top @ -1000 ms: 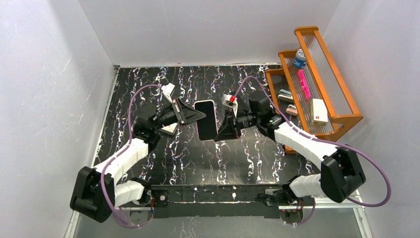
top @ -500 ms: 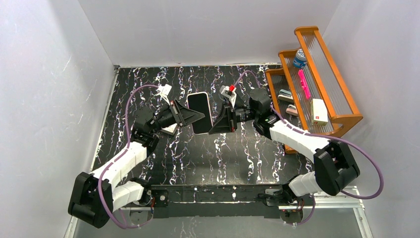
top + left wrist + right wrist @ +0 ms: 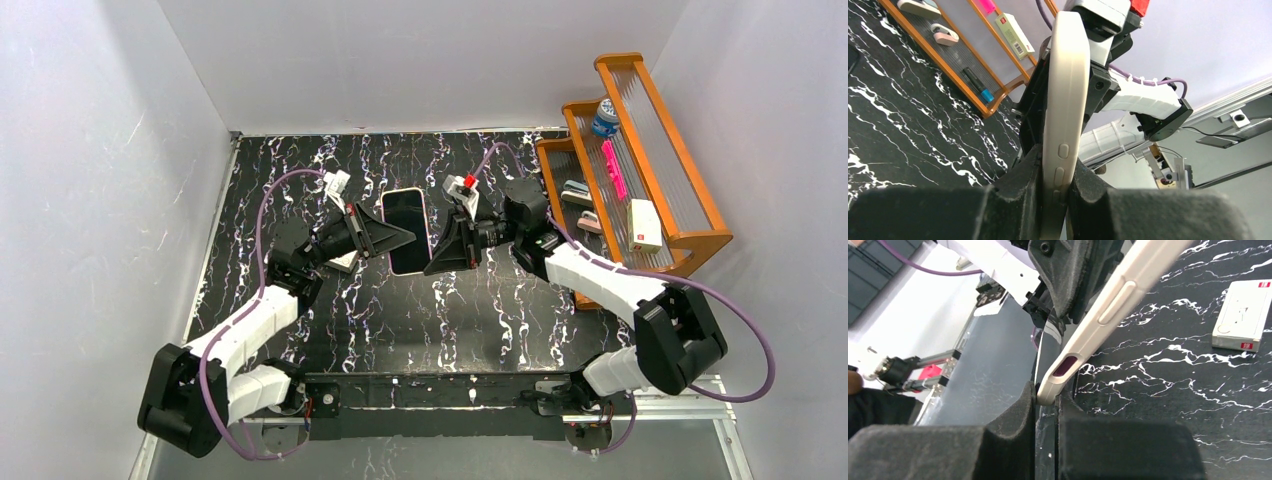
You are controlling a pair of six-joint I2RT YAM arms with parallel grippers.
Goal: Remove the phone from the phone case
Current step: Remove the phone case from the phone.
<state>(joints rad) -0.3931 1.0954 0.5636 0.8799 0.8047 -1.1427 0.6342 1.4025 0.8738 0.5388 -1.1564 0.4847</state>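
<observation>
The left fingers are closed tight on the long side of the phone case. The right fingers pinch its far corner (only a small bite), so the phone hangs in the air above the counter. I think this thin corner grip can slip under a pull, and then the phone drops. The wrist views show only the case edge, so I cannot tell if the phone sits loose inside.

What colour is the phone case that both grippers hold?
Cream, an off-white. The phone case shows it best in the left wrist view.
</observation>
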